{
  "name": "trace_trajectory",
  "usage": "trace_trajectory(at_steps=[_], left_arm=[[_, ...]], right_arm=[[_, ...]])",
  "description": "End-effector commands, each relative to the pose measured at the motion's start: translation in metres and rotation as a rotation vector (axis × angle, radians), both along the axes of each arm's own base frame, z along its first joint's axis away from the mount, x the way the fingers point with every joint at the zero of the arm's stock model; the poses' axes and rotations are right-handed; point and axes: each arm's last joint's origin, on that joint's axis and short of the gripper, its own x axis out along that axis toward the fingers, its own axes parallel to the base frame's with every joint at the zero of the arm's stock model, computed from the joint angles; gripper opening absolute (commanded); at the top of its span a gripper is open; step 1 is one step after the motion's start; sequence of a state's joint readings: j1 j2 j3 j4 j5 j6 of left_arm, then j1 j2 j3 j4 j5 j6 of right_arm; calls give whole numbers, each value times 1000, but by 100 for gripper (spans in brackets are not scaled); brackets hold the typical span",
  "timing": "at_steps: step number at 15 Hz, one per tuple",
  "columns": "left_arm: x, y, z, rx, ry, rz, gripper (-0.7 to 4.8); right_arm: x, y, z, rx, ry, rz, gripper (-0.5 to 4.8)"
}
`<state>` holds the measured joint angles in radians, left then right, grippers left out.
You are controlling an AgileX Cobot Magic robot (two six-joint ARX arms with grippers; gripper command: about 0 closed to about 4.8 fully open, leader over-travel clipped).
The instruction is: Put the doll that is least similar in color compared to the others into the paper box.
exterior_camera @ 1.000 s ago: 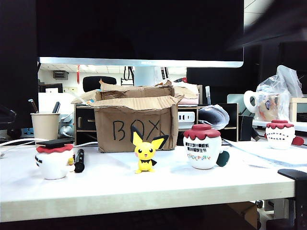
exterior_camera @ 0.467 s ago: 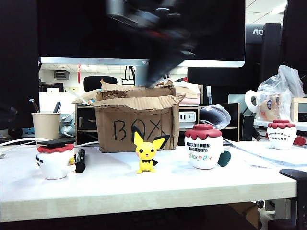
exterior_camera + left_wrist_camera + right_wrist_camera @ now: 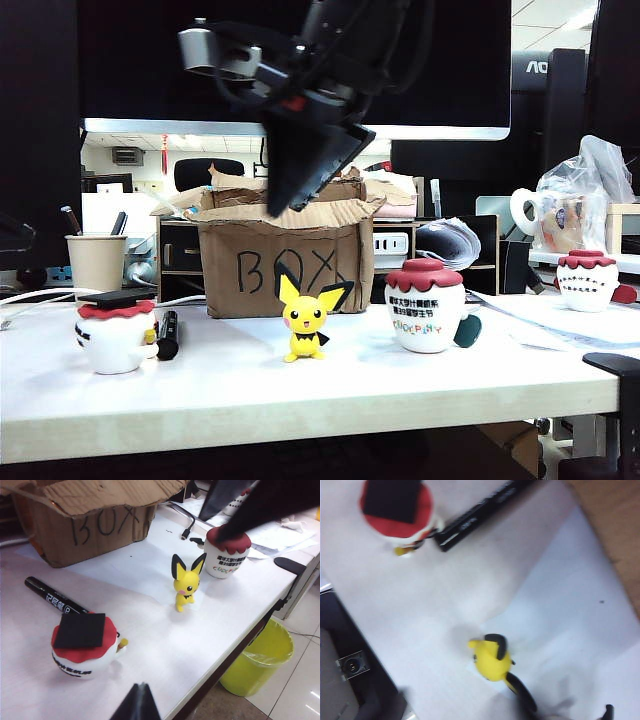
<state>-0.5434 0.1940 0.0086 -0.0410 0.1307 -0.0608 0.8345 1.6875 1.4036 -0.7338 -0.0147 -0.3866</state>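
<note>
Jaws of the right gripper (image 3: pixel 300 170) hung in front of the brown cardboard box (image 3: pixel 285 262), apparently parted and empty; the left gripper's (image 3: pixel 138 702) looked closed. Just before the box stood the small yellow doll (image 3: pixel 304 322), probably light and rigid, best pinched at the body.

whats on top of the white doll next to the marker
A flat black square cap lies on the red top of the white doll, beside the black marker. Whatever is under that cap is covered. Neither the right gripper nor the left gripper is near it.
</note>
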Motion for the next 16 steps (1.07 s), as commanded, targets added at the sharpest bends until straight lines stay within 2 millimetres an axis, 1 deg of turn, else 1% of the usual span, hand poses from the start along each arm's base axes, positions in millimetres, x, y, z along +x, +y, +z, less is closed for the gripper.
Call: trace_trajectory(at_steps=[1,4,7,10,12,14,16], left_arm=[[0,0,2,-7,-11,-4,-5],[0,0,2,-7,-11,-4,-5],[0,0,1,-7,-11,-4,-5],[0,0,2,-7,-11,-4,-5],[0,0,1,-7,-10,-4,-5],[0,0,1,-6,-11,-4,-5],[0,0,1,-7,-11,-4,-5]], right_arm=[[3,1,-2,-3,1,-4,479],[7,6,-17,-38,34,-3,479],[14,13,-39,-83,73,4,479],[20,17,-56,-108,91,-3,479],[24,18,-61,-110,94,-8,479],[27,18,-62,-109,75,-22,479],[32,14,-62,-116,62,-40,465]])
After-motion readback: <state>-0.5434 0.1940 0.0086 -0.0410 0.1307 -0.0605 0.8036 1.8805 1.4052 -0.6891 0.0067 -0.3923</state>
